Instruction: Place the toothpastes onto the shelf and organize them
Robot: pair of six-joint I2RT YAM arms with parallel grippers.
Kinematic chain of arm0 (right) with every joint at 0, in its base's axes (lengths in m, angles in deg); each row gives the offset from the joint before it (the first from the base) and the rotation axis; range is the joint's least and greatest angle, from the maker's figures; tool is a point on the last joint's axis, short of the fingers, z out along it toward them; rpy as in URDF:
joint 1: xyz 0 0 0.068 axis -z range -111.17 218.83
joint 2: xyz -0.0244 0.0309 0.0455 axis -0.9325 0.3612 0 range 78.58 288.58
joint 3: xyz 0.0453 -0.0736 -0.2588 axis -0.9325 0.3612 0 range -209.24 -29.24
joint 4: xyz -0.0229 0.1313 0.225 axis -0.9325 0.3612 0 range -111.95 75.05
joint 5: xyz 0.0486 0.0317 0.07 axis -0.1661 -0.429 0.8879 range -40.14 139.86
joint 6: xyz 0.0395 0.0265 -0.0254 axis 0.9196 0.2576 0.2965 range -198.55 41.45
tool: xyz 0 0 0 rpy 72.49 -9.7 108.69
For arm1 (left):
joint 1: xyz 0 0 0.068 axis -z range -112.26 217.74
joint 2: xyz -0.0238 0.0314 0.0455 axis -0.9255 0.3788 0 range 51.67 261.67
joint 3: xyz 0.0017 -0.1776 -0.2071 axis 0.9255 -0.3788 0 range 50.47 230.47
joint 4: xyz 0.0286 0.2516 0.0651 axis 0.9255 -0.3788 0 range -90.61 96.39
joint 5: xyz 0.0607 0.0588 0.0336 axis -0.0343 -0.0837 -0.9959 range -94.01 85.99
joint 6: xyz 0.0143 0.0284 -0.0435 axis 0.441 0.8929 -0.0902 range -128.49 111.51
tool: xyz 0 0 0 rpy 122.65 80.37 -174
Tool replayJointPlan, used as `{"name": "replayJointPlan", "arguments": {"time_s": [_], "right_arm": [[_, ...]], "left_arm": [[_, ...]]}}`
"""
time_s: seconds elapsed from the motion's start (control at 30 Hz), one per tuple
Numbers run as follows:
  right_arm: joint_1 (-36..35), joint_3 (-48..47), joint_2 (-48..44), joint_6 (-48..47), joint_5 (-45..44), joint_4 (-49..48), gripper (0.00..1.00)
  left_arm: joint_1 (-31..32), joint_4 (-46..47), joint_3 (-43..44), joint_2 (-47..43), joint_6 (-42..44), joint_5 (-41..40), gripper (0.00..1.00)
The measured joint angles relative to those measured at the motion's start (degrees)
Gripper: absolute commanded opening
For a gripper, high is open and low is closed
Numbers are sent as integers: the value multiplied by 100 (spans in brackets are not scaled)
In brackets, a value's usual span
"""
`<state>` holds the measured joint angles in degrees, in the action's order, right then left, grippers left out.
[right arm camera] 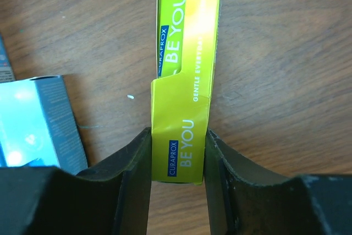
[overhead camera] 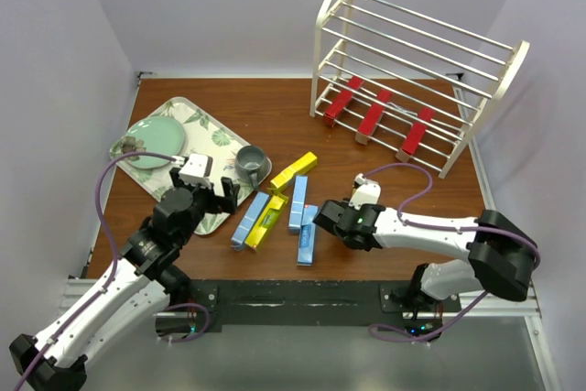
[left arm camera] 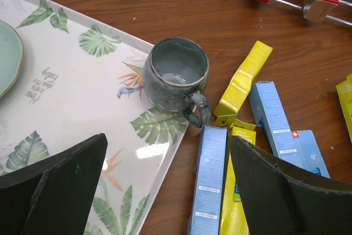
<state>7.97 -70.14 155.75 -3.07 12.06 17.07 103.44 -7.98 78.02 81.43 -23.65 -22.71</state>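
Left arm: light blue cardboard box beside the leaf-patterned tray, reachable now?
Probably yes. The left gripper is open just short of the light blue cardboard box, nothing over it. But a yellow cardboard box lies against its right side, the leaf-patterned tray close on its left, so finger room looks tight.

The yellow toothpaste box (right arm camera: pixel 181 108), centre of the right wrist view, reads "CURAPROX BE YOU" twice along its length, with "GENTLE EVERY…" beside it. In the left wrist view, the cursive script on the leaf-patterned tray (left arm camera: pixel 71 119) and the small print on the light blue box (left arm camera: pixel 210 185) are illegible.
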Motion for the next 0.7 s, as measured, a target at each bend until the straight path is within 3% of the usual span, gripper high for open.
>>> {"name": "replayJointPlan", "arguments": {"time_s": [0.4,0.7], "right_arm": [[127,-1071,-894,-1360,-125,164,21],[1727,-1967,-1080,-2649,634,-699,21]], "left_arm": [[0,4,0,24,0,50,100],[0,9,0,-42,0,107,100]]}}
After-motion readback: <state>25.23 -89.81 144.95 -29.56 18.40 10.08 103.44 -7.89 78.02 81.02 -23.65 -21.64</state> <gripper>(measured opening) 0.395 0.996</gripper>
